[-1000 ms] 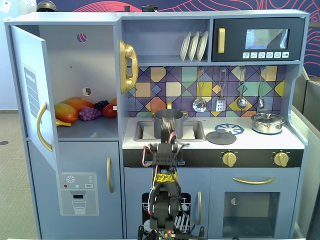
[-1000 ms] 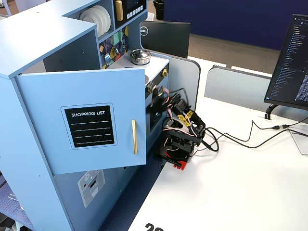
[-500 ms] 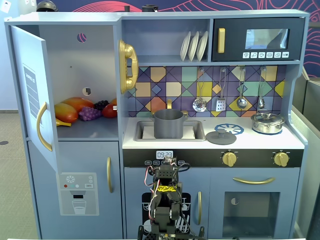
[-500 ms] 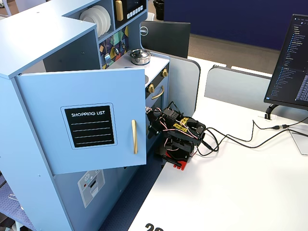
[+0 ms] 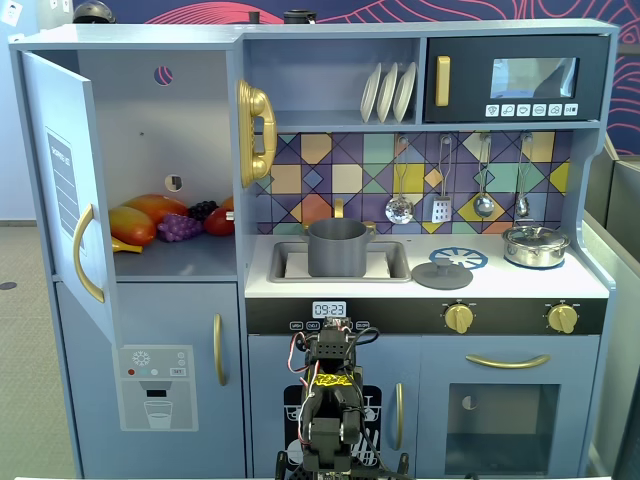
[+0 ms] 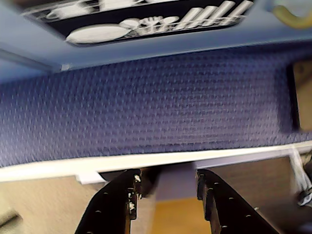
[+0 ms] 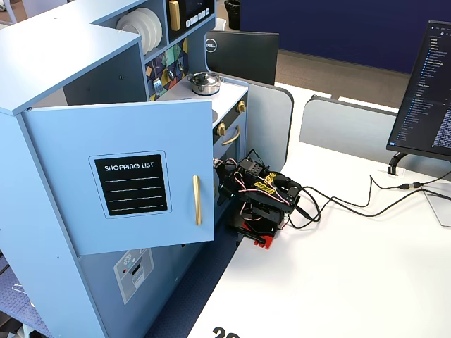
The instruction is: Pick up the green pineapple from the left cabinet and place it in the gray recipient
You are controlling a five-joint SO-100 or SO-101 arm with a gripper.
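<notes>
Front fixed view: The left cabinet (image 5: 160, 130) stands open, its door swung to 9 o'clock. On its shelf lie a yellow-orange fruit (image 5: 140, 218), a purple grape bunch (image 5: 180, 227) and a red fruit (image 5: 219, 221). No green pineapple shows among them. The gray recipient (image 5: 337, 247) sits in the sink at 3 o'clock from the shelf. Its inside is hidden from this angle, so I cannot tell whether the pineapple is in it. The arm (image 5: 330, 400) is folded low at 6 o'clock, well apart from both shelf and pot.

Wrist view: The gripper (image 6: 166, 178) points at blue carpet and the cupboard base. Its fingers (image 6: 131, 187) are spread with a clear gap and nothing is between them.

Side fixed view: The cabinet door (image 7: 120, 176) blocks the shelf entirely. The arm (image 7: 261, 197) is tucked at the table (image 7: 338, 267) edge, just beside the kitchen front.

Assessment: The pineapple is not on view anywhere. As a small toy fruit, it is likely light and rigid, and its bumpy body would give the pads purchase. Hold would best be taken across the round body, not on the short leafy top.
</notes>
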